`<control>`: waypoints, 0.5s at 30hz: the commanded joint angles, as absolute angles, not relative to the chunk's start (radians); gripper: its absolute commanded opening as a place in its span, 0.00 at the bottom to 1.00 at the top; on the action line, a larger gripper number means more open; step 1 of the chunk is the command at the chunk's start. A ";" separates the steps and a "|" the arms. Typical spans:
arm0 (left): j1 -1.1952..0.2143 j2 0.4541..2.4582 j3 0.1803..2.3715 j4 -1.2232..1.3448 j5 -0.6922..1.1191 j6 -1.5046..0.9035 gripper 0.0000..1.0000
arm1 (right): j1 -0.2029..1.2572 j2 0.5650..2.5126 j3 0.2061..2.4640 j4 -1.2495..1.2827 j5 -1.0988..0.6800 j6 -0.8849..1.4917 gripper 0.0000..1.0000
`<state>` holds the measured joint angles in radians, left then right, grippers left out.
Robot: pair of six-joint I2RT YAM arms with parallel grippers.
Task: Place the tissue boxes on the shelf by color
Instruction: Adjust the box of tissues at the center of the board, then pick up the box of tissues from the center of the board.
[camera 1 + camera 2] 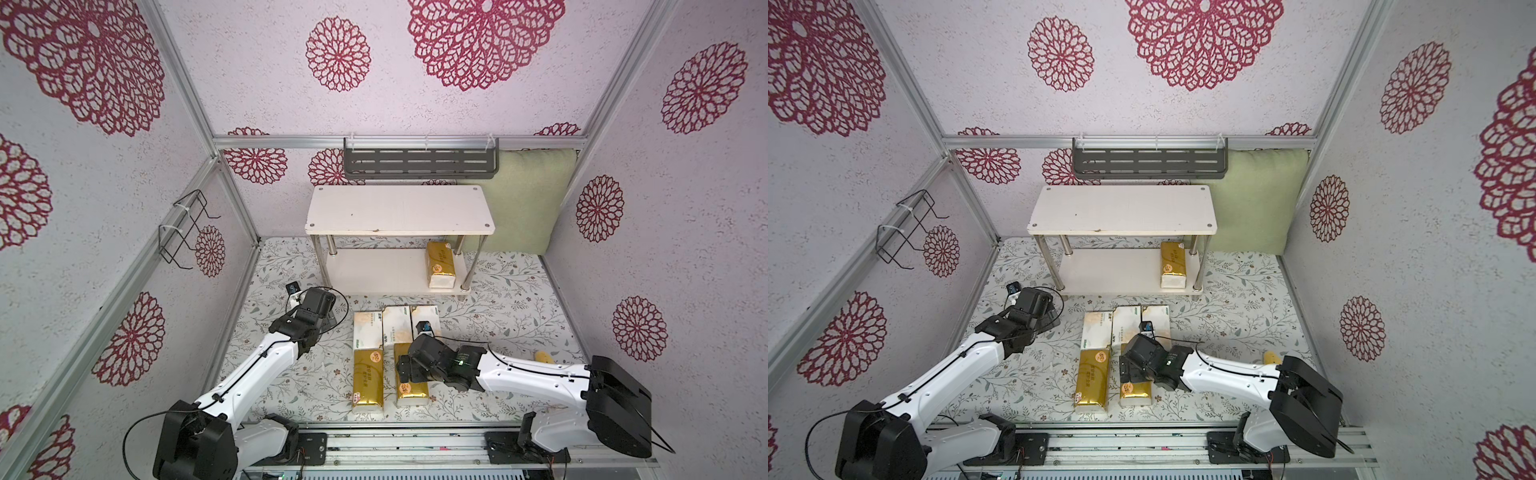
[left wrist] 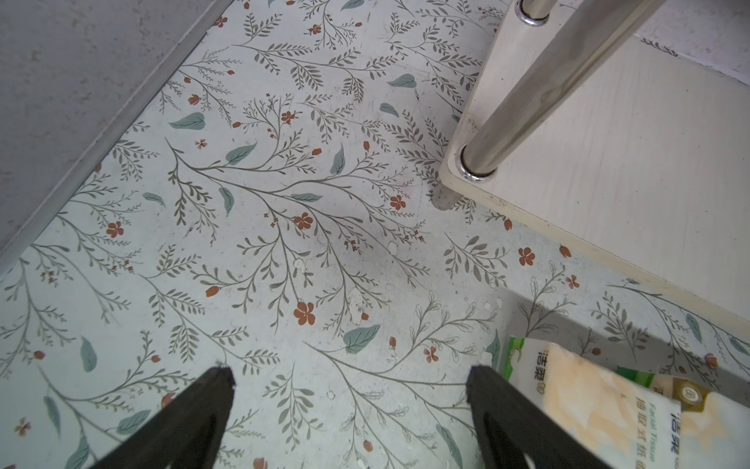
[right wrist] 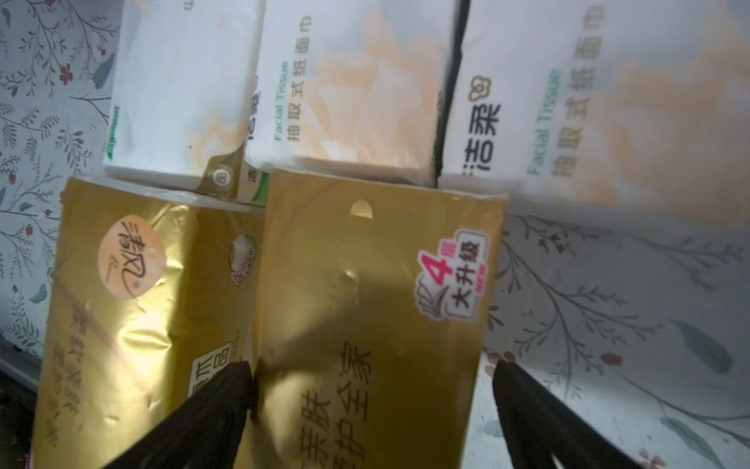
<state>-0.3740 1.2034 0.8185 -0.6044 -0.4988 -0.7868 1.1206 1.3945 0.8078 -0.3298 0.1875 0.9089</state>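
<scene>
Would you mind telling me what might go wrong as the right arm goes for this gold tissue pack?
The right tool straddles a gold pack, one finger at the seam with the neighbouring gold pack; closing may pinch or drag both. White packs abut its far end and may shift. The shiny wrap looks soft and might slip.

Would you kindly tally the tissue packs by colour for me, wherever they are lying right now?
Gold packs: 3 (two on the table, one on the lower board of the shelf)
White packs: 3 (all on the table)
Total: 6
</scene>
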 commanded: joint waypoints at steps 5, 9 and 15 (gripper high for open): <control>-0.388 1.207 0.841 -0.603 -0.509 -0.788 0.97 | 1.171 1.379 0.837 -0.393 0.216 0.972 0.99; -0.390 1.213 0.835 -0.593 -0.502 -0.791 0.97 | 1.199 1.380 0.838 -0.404 0.231 0.996 0.99; -0.394 1.218 0.834 -0.589 -0.502 -0.790 0.97 | 1.238 1.397 0.861 -0.434 0.255 1.028 0.99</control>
